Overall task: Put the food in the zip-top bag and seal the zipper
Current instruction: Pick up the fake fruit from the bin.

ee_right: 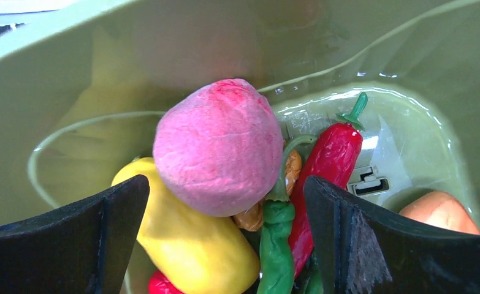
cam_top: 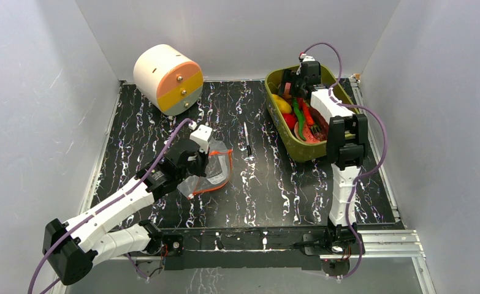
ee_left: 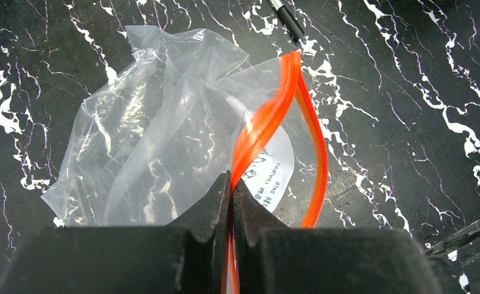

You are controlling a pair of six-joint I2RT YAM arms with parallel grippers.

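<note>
Step in hand: picking food.

- Left end effector [ee_left: 231, 191] is pinched tight on the zipper [ee_left: 268, 122]. It holds the zip-top bag [ee_left: 157, 128] with its mouth agape on the surface [cam_top: 274, 184], about 8 o'clock from centre.
- Right end effector [ee_right: 225, 187] is spread wide inside the tub [ee_right: 72, 73] at 2 o'clock. It straddles the peach [ee_right: 216, 144] and grips nothing.

Next move, likely: lower, close on the peach, carry it to the bag.

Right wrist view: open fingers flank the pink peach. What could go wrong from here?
The round fuzzy pink toy peach rests on a yellow piece; closing right fingers could squirt it away. Left fingers pinch only one orange-red zipper strip of the crinkly clear plastic bag; mouth may sag.
</note>
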